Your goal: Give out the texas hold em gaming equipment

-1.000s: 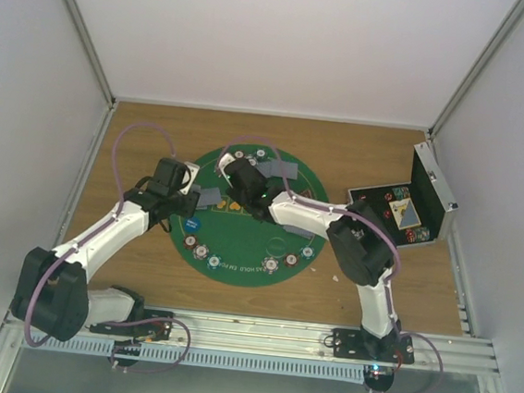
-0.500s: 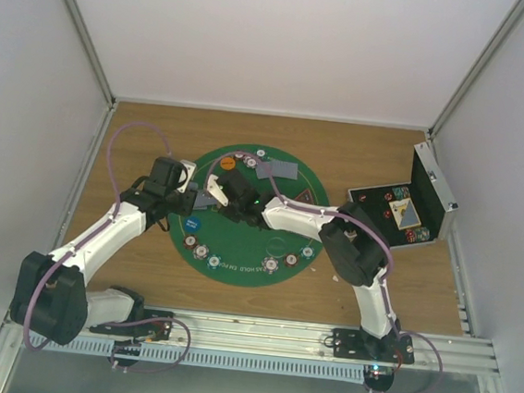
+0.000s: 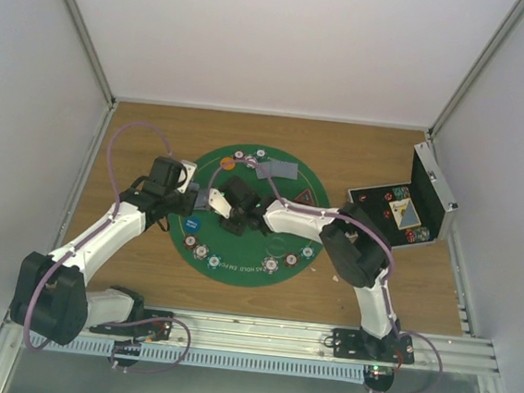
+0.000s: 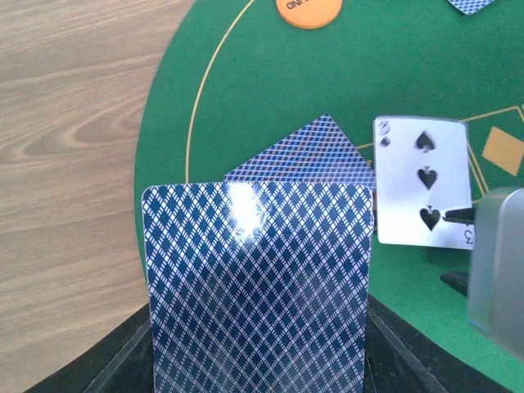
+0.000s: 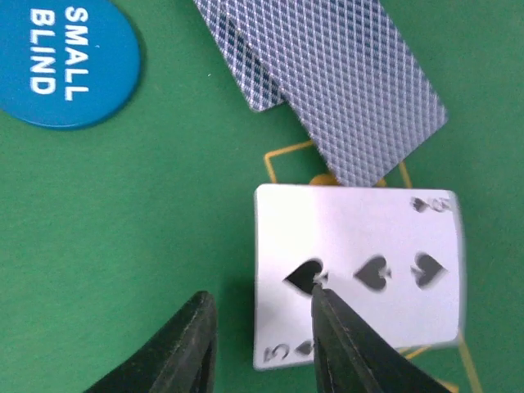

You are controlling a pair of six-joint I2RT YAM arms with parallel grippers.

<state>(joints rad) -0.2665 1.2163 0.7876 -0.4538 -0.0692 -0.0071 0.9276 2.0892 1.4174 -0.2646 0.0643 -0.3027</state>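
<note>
My left gripper (image 4: 258,360) is shut on blue-backed playing cards (image 4: 258,286) that fill the left wrist view and hide its fingertips. A face-up three of spades (image 5: 368,270) lies on the green mat (image 5: 123,213). My right gripper (image 5: 258,296) stands open over that card's near end, one fingertip above it and the other over bare felt. Two face-down cards (image 5: 344,90) lie just beyond, beside the blue small-blind disc (image 5: 61,61). From above, both grippers meet at the mat's left side (image 3: 208,199). An orange disc (image 3: 227,165) and more cards (image 3: 277,169) lie at the far rim.
Poker chips (image 3: 271,265) sit spaced along the mat's near rim and a dark triangular marker (image 3: 305,198) on its right. The open metal case (image 3: 399,214) stands on the wooden table at the right. Walls close in on three sides.
My right gripper moved toward the mat's near side with a card, then opened; the three of spades now lies face up. The left arm has barely moved.
</note>
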